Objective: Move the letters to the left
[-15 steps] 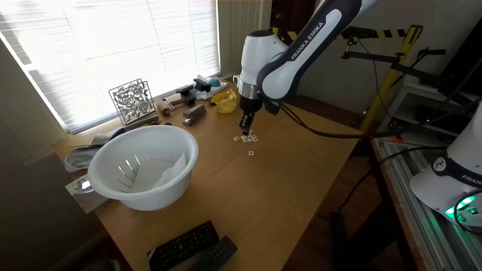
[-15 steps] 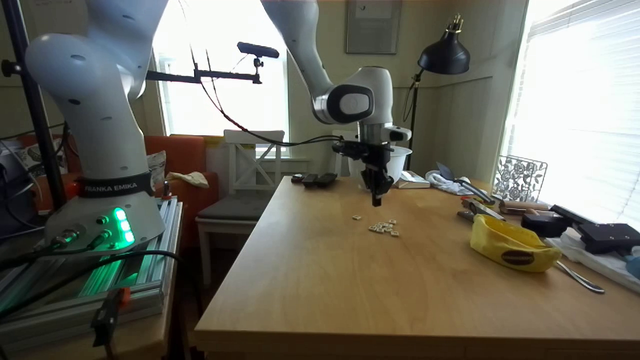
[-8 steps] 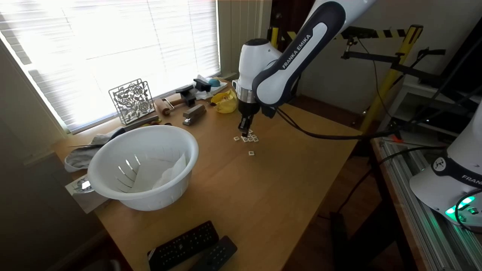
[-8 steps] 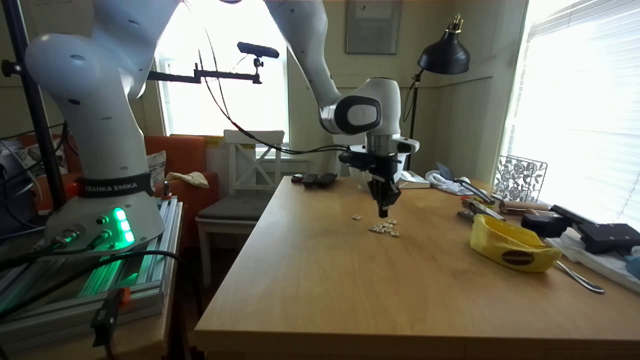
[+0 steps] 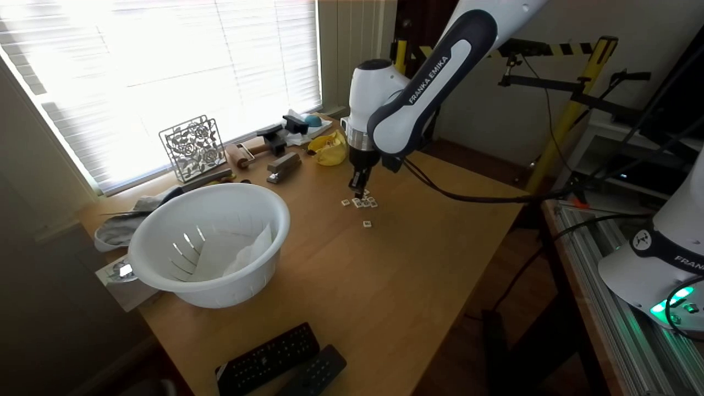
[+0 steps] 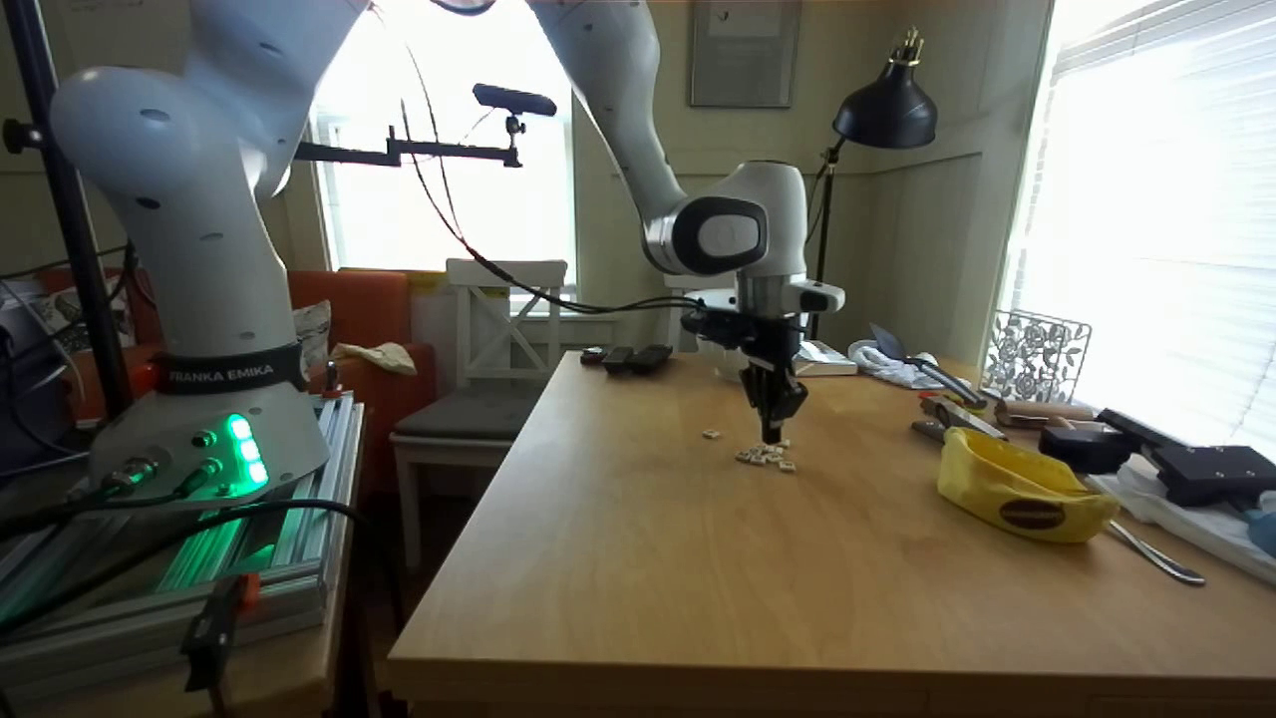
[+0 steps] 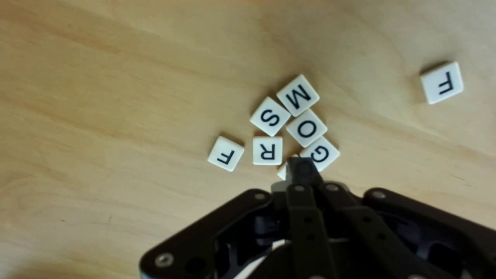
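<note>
"Where are the letters point(image 7: 296, 128)?"

"Near the middle of the counter point(image 6: 648, 578), set in from all its edges. The hand point(image 6: 772, 435) is right at them, touching or not I can't tell. It's clenched, with nothing in its grasp that I can see."

"So it's a sweep?"

"I'd think so. Joined fingertips point(image 7: 304, 172) make a narrow pusher, so I'd set them low, behind the letters, and shove in short, level strokes. Pressing down could tip one or send it skidding aside."

"Shove towards where?"

"The robot's own left, presumably: the end edge by the black remotes point(image 5: 269, 360). The lone F point(image 7: 442, 83), well apart, probably needs its own stroke."

"And how do they look?"

"Flat little squares, creamy white, with black capitals: M point(image 7: 297, 93), S point(image 7: 270, 116), O, R point(image 7: 267, 151), G point(image 7: 321, 152) and another F point(image 7: 226, 154), face up and askew (no word that I can spot). One more tile point(image 7: 283, 172) peeks out beside the fingertips, its letter hidden."
</note>
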`<state>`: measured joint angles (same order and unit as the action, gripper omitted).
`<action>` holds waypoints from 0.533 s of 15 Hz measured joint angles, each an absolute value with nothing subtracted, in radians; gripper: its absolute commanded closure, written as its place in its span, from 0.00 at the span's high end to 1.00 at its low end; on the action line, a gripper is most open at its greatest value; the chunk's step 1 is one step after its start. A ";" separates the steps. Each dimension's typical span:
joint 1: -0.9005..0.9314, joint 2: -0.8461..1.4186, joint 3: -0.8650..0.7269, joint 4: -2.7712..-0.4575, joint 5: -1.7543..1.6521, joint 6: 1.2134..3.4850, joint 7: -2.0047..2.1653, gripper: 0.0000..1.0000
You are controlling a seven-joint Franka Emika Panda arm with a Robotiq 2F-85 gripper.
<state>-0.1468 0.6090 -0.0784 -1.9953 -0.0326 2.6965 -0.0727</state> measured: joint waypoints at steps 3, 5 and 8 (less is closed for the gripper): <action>-0.147 0.625 -0.078 -1.980 -0.033 2.701 -0.073 0.00; -0.147 0.639 -0.078 -1.968 -0.033 2.708 -0.075 0.00; -0.147 0.657 -0.078 -1.947 -0.033 2.709 -0.081 0.00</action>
